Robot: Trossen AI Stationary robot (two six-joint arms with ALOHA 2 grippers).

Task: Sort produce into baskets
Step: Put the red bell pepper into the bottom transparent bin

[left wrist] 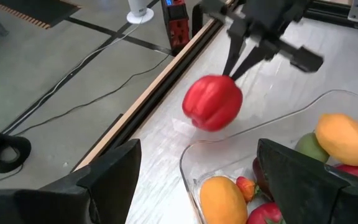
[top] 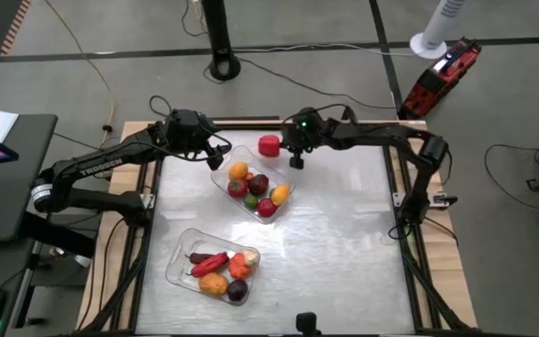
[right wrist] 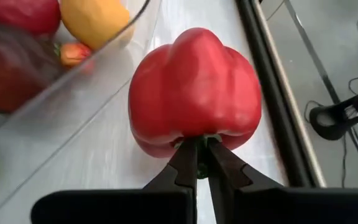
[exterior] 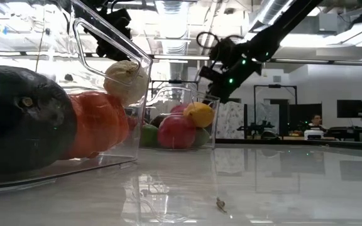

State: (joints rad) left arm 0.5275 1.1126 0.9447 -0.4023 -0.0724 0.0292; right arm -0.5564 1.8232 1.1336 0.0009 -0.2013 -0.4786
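1. High view: the right hand [top: 295, 161] is at the far middle of the pale, glossy counter [top: 344, 243], just right of a red bell pepper [top: 269, 145] that lies outside the far clear plastic basket [top: 221, 178]. That basket holds round fruits – orange, yellow, red, green. The near clear plastic basket [top: 178, 267] holds a chilli, orange pieces and a maroon one. The left hand [top: 215, 155] is by the far basket's left corner. My reading: the pepper is the last loose piece, so the step in hand is carrying it to a basket.

2. Low view: the near basket looms close, the far one stands well back; beyond them is a bright room with desks, monitors and a seated person at far right.

3. Left wrist view: the left hand's fingers [left wrist: 114, 177] stand spread, holding nothing. The pepper sits just beyond the far basket's rim, the right hand's tips meeting at it.

4. Right wrist view: the right hand's fingers [right wrist: 185, 165] are pressed together, pinching the pepper's green stem [right wrist: 199, 169]. The next move likely calls for a lift clear of a basket's rim – a stem pinch is slim, so the pepper may swing.
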